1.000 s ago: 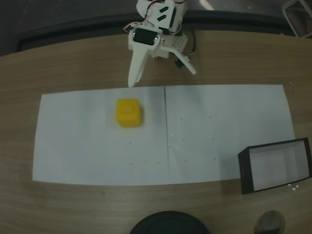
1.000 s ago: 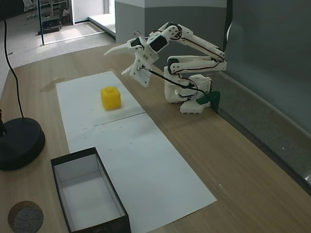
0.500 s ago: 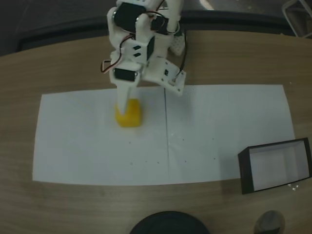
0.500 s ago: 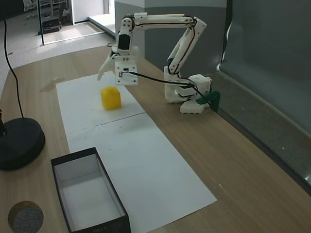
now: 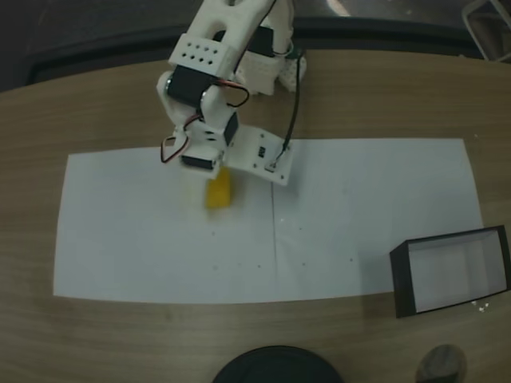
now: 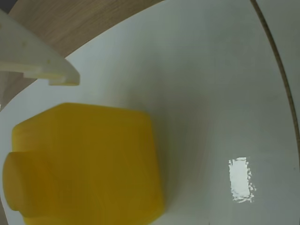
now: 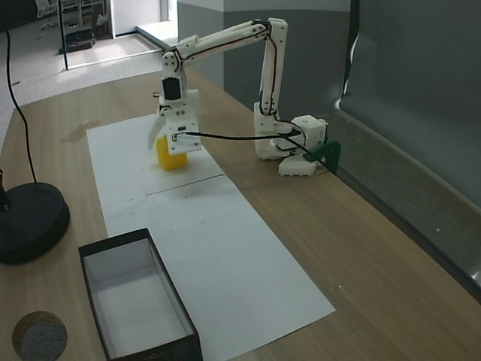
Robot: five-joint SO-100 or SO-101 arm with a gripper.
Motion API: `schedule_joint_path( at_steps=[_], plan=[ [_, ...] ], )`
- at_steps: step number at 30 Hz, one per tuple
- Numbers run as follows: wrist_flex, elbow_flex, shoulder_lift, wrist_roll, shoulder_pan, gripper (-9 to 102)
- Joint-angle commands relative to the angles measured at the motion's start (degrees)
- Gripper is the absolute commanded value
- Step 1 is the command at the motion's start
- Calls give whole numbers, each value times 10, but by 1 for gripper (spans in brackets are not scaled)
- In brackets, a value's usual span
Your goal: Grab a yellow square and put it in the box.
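Wooden table (image 7: 361, 248), light grain, curved far edge. A long white paper sheet (image 7: 218, 248) lies flat along its middle, with a seam line across it. On the paper: the yellow square (image 7: 171, 154) toward the arm end. At the opposite end, the box (image 7: 139, 304) overlaps the paper's edge. A black round base (image 7: 30, 222) and a grey disc (image 7: 39, 335) rest on bare wood. The arm's base (image 7: 289, 147) stands near the rear edge.

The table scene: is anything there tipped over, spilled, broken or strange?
Nothing stands out. The small yellow rounded cube sits flat on the white paper sheet, the black-walled rectangular box stands upright and empty at the sheet's other end, and the white two-finger gripper straddles the cube.
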Motion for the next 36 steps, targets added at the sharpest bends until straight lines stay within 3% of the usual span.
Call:
schedule_joint_path(
  at_steps=[1, 3, 8, 12, 15, 23, 30, 36],
  plan=[
    [-13, -31, -8, 4, 4, 37],
    [-25, -31, -19, 3, 1, 34],
    [-53, -32, -36, 5, -7, 13],
    [-68, -43, -25, 19, -40, 14],
    [-33, -113, -8, 45, -109, 15],
    [86, -429, 60, 55, -386, 15],
    [23, -629, 1, 59, -576, 15],
    [-47, -722, -158, 76, -609, 15]
  ],
)
